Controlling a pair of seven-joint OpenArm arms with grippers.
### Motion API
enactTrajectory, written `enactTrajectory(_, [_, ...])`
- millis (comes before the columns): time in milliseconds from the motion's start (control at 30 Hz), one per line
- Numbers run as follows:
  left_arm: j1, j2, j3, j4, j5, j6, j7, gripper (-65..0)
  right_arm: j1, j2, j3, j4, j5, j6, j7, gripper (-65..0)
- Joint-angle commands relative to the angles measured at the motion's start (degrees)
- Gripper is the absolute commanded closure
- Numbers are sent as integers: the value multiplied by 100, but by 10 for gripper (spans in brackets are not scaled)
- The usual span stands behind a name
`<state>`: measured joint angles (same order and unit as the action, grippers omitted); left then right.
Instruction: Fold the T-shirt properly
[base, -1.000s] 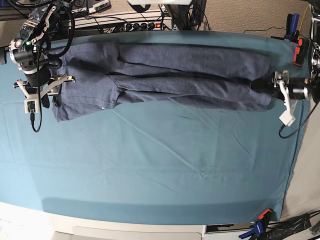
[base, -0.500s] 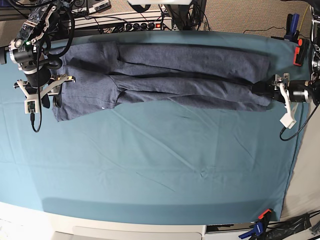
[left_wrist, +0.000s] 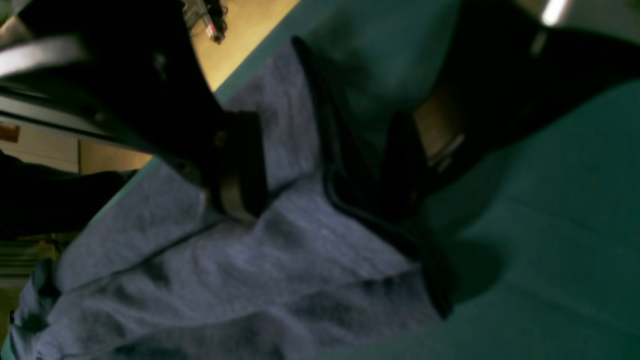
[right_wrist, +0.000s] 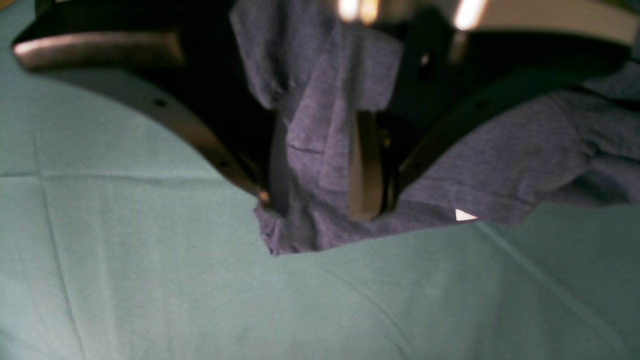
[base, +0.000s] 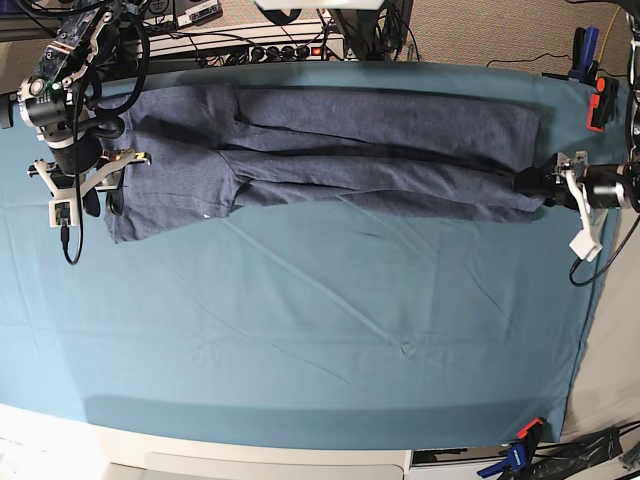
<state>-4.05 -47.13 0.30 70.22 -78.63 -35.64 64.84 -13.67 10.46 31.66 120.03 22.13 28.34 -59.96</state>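
- The T-shirt (base: 340, 155) is spread along the far side of the bench (base: 320, 330), on the teal cloth, already narrowed into a long band with its sides folded in.
- Its long axis runs across the base view, from one arm to the other, so that each arm is stationed at one short end.
- The right gripper (right_wrist: 320, 200) is seen with its jaws part open over the T-shirt near its edge; in the base view this is the end at the left.
- The left gripper (left_wrist: 320, 185) is seen with its jaws apart, one finger resting on the fabric and the other beside the dark hem, so nothing is judged to be gripped there.
- The coming fold is judged to turn on this: the band's length lies between the two grippers, and one end must be carried along that axis toward the other.
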Motion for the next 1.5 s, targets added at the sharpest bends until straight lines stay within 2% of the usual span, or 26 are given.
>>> enactTrajectory(0, [-164,-160,-59,50,-105,-15,-85,-379,35,76,31,116,57,-26,127,-215])
enactTrajectory(100, [-354,-160,-59,50,-13,-13,-94,-378,35,76,31,116,57,-26,127,-215])
enactTrajectory(233, [-590,-162,-59,50,389,271,-284,-378,35,76,31,116,57,-26,127,-215])
enactTrajectory(467, [-675,-164,-59,50,544,330,-328,-378,35,76,31,116,55,-26,125,-215])
enactTrajectory(667, [-1080,-164,-59,50,684,334,-400,-378,33,48,28,116,59,-26,125,-215])
enactTrajectory(867, [-1528,-162,-59,50,999,542,-533,-377,35,48,28,116,57,-26,125,-215])
enactTrajectory(1100, [-1062,-157,-59,50,1088,632,-525,-377,33,48,28,116,57,-26,120,-215])
enactTrajectory(1467, [-79,-136,-59,50,789,632,-424,-377,35,48,28,116,57,-26,109,-215])
